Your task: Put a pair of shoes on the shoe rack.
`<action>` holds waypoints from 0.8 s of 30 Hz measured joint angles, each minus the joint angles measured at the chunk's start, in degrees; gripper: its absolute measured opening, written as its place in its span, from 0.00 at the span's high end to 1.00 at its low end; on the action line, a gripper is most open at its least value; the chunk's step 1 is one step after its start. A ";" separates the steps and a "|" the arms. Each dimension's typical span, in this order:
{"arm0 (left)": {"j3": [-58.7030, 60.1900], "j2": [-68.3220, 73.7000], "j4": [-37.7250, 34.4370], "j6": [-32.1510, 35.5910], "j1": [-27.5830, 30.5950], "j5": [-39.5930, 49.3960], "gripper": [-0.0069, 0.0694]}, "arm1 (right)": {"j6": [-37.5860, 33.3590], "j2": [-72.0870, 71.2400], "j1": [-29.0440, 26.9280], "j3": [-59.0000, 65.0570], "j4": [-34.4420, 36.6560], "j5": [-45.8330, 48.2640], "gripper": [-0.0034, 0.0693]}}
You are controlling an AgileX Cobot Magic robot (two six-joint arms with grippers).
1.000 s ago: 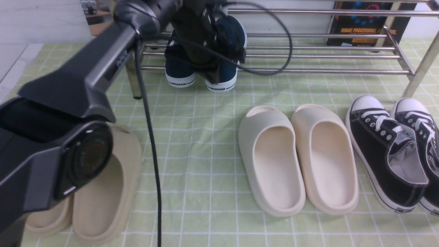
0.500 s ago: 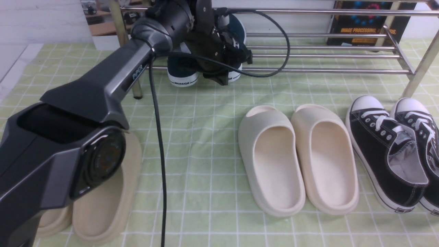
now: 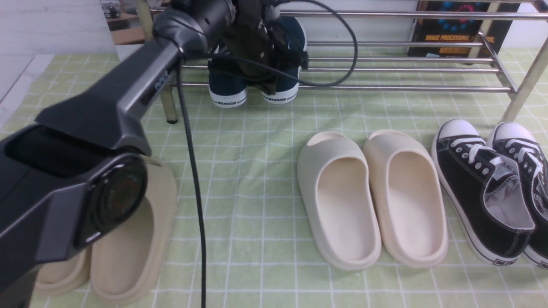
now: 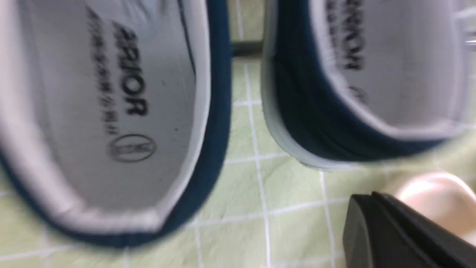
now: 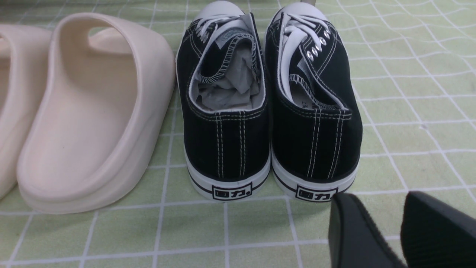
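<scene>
Nearly done, I'd say: the navy slip-on sneakers (image 3: 227, 85) seem to rest on the chrome shoe rack's (image 3: 406, 88) lower bars at its left end, white rubber heels overhanging. The left fingers (image 4: 386, 230) are pressed together by the heels, gripping nothing. The right fingers (image 5: 353, 230) stand apart, empty. The sneakers are soft canvas with smooth grey insoles; the bars are slick and round.

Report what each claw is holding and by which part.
Nothing is held. The left claw is shut with no part of the navy slip-on sneakers in it. The right claw hangs open and empty behind the black lace-up sneakers.
</scene>
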 joint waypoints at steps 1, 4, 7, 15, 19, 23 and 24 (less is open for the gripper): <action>0.00 -1.60 0.05 0.78 0.00 0.79 0.93 | 0.00 0.00 0.00 0.00 0.00 0.00 0.62; -0.04 -7.25 0.29 2.88 0.00 4.29 0.93 | 0.00 0.00 0.00 0.00 0.00 0.00 0.62; -0.23 -14.13 0.90 4.60 0.00 6.53 0.93 | 0.00 0.00 0.00 0.00 0.00 0.00 0.62; 6.19 -34.90 2.80 5.50 0.00 6.54 0.93 | 0.00 0.00 0.00 0.00 0.00 0.00 0.62; 15.25 -44.34 5.31 5.11 0.00 6.54 0.93 | 0.00 0.00 0.00 0.00 0.00 0.00 0.62; 34.21 -59.51 8.91 2.14 0.00 6.54 0.93 | 0.00 0.00 0.00 0.00 0.00 0.00 0.62; 41.49 -65.01 9.51 1.21 0.00 6.54 0.93 | 0.00 0.00 0.00 0.00 0.00 0.00 0.62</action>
